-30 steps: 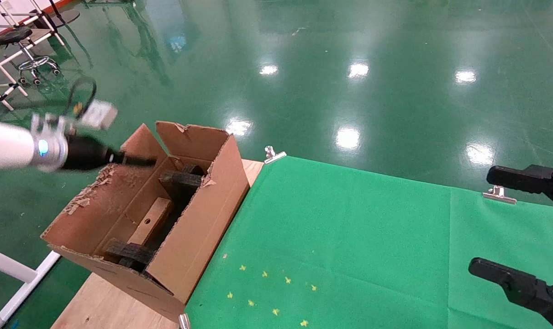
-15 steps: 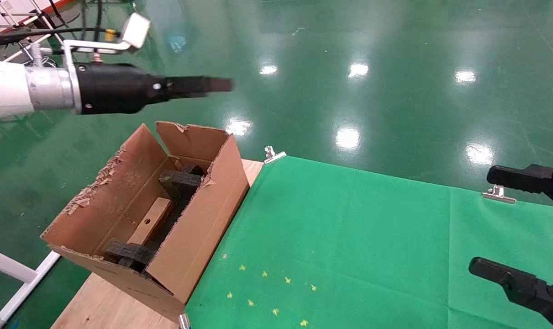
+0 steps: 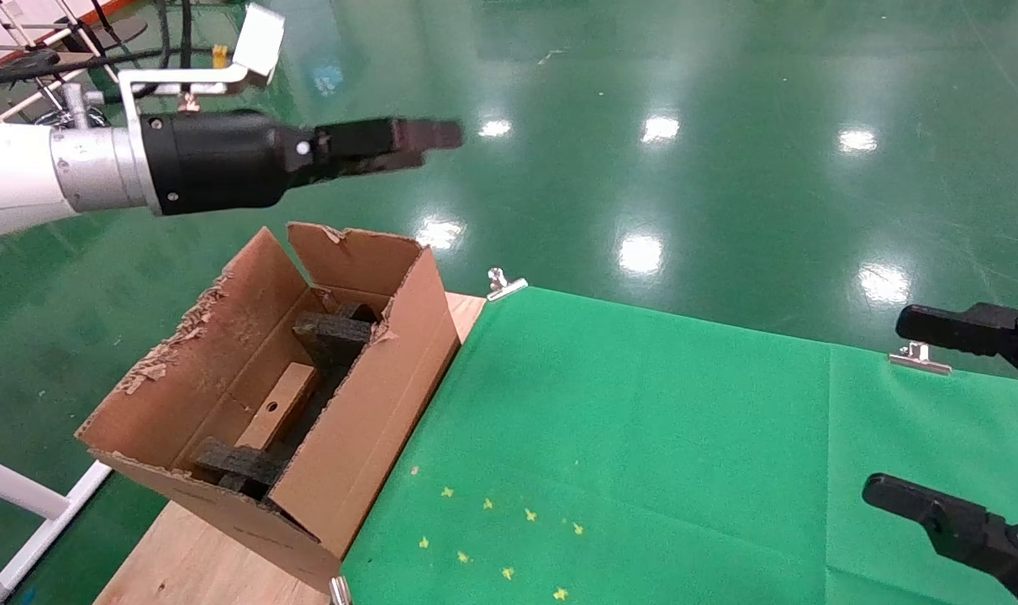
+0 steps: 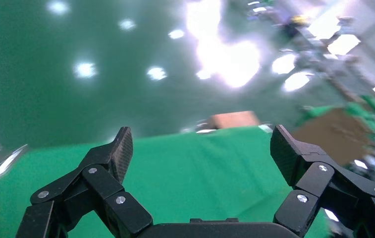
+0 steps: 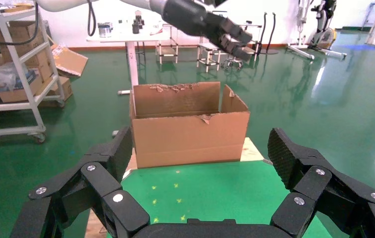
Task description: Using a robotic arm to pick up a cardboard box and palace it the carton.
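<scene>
The cardboard box (image 3: 278,407), small and brown with a round hole, lies inside the carton (image 3: 366,420) between dark foam pieces (image 3: 334,328). The carton with torn flaps stands on the table's left end, and the right wrist view shows it as well (image 5: 190,134). The robotic arm is my left arm, white with a black gripper (image 3: 437,134). It hangs in the air above and behind the carton, pointing right. Its fingers (image 4: 121,148) stand open with nothing between them. My right gripper (image 3: 899,407) is parked open at the right edge.
A green cloth (image 3: 643,437) covers the table, held by metal clips (image 3: 504,286) (image 3: 919,359). Small yellow marks (image 3: 492,538) dot its near part. Bare wood (image 3: 189,555) shows under the carton. Glossy green floor lies beyond, with racks and a stool far left.
My left arm has risen from the carton's left flap to well above it and swung right, empty. The box has stayed in the carton. The right arm has not moved.
</scene>
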